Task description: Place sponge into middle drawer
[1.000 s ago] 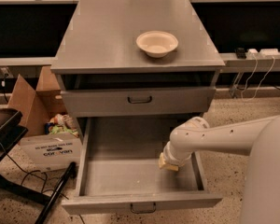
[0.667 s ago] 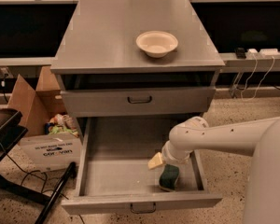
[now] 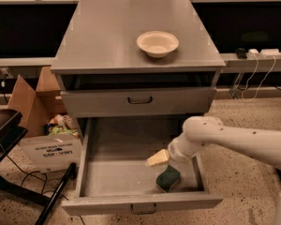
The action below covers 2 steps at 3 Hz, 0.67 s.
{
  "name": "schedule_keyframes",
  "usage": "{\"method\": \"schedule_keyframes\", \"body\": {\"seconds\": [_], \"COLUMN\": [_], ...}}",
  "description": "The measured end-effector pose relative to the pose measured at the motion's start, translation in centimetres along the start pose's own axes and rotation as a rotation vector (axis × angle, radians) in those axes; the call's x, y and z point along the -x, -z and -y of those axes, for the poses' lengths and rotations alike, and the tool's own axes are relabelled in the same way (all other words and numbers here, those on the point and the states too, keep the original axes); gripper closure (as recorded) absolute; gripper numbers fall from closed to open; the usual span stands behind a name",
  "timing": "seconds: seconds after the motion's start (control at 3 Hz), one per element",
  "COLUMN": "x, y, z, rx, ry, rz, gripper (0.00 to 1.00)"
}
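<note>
The sponge (image 3: 168, 177), dark green face up, lies on the floor of the open middle drawer (image 3: 117, 175), near its front right corner. The drawer is pulled far out and its front panel with a dark loop handle (image 3: 143, 209) faces me. My gripper (image 3: 160, 159) hangs inside the drawer just above and left of the sponge, apart from it and empty. One cream fingertip (image 3: 157, 158) shows, pointing left. The white arm (image 3: 234, 142) reaches in from the right.
The grey drawer above (image 3: 139, 101) is partly open. A cream bowl (image 3: 157, 43) sits on the cabinet top (image 3: 103, 36). An open cardboard box (image 3: 44, 130) and a black chair frame (image 3: 9, 139) stand on the left. Cables (image 3: 257, 74) hang at the right.
The sponge has left my gripper and dropped onto the drawer floor. The gripper now sits slightly above it, empty.
</note>
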<state>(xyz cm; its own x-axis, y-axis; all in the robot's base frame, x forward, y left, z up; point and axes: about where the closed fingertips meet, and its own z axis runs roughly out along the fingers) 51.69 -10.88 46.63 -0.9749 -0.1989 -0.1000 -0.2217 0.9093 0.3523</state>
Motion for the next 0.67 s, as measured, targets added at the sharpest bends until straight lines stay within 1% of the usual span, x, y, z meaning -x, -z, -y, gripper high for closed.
{"method": "schedule_keyframes", "body": {"seconds": [0.33,0.67], "x": [0.4,-0.1], "y": [6.3,13.5], "z": [-0.8,-2.4], "rx": [0.093,0.075], "ry": [0.064,0.199], "rz": [-0.004,0.000], "gripper": [0.00,0.00]}}
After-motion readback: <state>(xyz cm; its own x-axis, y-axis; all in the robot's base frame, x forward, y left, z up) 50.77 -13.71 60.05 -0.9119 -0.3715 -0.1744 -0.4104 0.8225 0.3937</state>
